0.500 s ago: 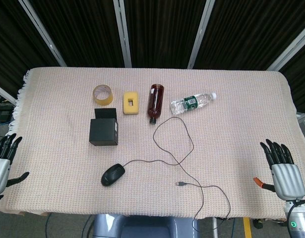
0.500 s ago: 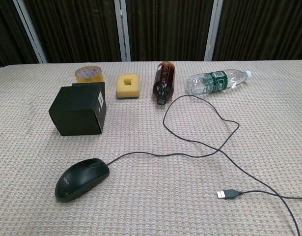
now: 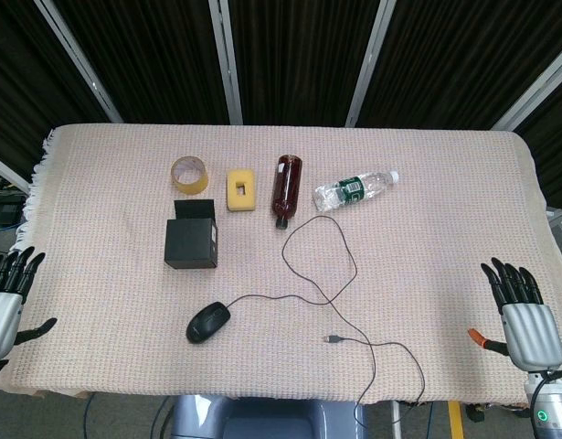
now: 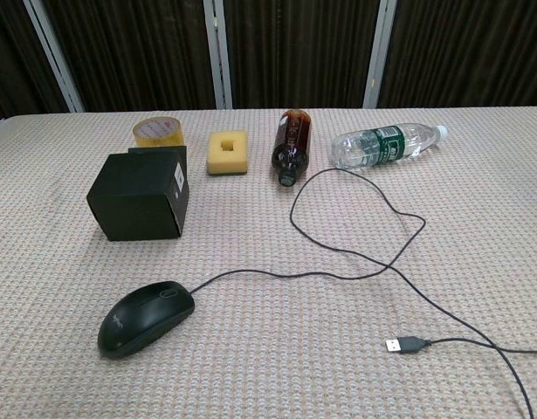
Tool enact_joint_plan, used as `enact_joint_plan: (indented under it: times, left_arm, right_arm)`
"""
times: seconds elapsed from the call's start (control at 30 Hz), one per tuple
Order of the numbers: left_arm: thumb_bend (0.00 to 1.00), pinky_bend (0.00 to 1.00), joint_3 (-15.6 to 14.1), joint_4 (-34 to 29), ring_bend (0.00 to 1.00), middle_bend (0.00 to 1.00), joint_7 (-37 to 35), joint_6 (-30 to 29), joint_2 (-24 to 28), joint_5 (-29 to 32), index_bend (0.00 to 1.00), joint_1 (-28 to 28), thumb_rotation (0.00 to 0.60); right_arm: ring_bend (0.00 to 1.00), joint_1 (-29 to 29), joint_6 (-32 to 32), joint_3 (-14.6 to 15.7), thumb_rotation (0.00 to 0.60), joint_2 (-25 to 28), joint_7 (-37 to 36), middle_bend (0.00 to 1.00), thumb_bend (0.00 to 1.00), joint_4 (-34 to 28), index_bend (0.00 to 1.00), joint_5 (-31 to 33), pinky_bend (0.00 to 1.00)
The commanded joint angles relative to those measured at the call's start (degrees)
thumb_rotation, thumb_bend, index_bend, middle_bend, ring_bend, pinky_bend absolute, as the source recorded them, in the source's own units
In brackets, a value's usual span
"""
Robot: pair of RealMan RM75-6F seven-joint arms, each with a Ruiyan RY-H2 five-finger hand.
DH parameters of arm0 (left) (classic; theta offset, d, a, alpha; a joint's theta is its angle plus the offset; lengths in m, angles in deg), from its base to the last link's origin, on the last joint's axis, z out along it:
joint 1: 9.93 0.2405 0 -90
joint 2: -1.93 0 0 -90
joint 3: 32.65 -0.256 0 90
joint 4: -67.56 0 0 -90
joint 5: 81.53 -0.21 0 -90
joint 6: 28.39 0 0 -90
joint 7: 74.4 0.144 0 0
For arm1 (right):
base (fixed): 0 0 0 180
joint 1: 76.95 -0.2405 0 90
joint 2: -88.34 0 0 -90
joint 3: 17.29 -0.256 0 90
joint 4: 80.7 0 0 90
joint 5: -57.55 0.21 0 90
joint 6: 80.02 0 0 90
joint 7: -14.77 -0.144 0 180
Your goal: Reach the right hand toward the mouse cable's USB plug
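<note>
A black mouse (image 3: 208, 322) (image 4: 145, 317) lies near the table's front, left of centre. Its thin black cable (image 3: 319, 254) (image 4: 364, 229) loops back toward the bottles and returns forward, ending in the USB plug (image 3: 335, 339) (image 4: 402, 345). My right hand (image 3: 521, 317) hovers at the table's front right corner, fingers spread and holding nothing, well to the right of the plug. My left hand (image 3: 4, 302) is at the front left edge, fingers apart and empty. Neither hand shows in the chest view.
A black box (image 3: 191, 241) (image 4: 139, 202) stands behind the mouse. Along the back lie a tape roll (image 3: 188, 174), a yellow sponge (image 3: 241, 190), a brown bottle (image 3: 286, 187) and a clear water bottle (image 3: 355, 189). The cable runs off the front edge.
Both hands have slipped slightly down toward the front edge. The mouse, cable and plug have not moved.
</note>
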Motion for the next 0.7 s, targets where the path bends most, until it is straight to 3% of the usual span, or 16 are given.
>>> enact_joint_plan:
  times: [0.03, 0.17, 0.33, 0.43, 0.7]
  left_arm:
    - [0.07, 0.0, 0.0, 0.2, 0.0, 0.0, -0.1, 0.3, -0.2, 0.2, 0.0, -0.1, 0.6]
    - [0.07, 0.0, 0.1, 0.3, 0.0, 0.0, -0.2, 0.5, -0.2, 0.5, 0.0, -0.2, 0.6]
    - [0.07, 0.0, 0.1, 0.1, 0.0, 0.0, 0.2, 0.4, -0.4, 0.4, 0.0, -0.2, 0.6]
    - [0.08, 0.0, 0.2, 0.3, 0.0, 0.0, 0.6, 0.5, -0.7, 0.8, 0.0, -0.2, 0.6]
    - [0.08, 0.0, 0.1, 0.2, 0.0, 0.0, 1.4, 1.1, -1.0, 1.2, 0.0, -0.4, 0.6]
  right_arm:
    - [0.0, 0.0, -0.1, 0.0, 0.6, -0.1, 0.3, 0.0, 0.02, 0.2, 0.02, -0.1, 0.0]
    - [0.0, 0.0, -0.1, 0.0, 0.6, -0.1, 0.0, 0.0, 0.02, -0.1, 0.07, 0.0, 0.0]
    - [0.0, -0.7, -0.1, 0.3, 0.6, 0.0, -2.4, 0.09, 0.02, 0.6, 0.26, -2.4, 0.0]
    - [0.0, -3.4, 2.1, 1.5, 0.6, 0.5, -6.5, 0.11, 0.04, -1.2, 0.34, -7.4, 0.0]
    - [0.0, -8.8, 10.0, 0.7, 0.6, -0.7, -2.8, 0.11, 0.06, -9.7, 0.38, -7.4, 0.0]
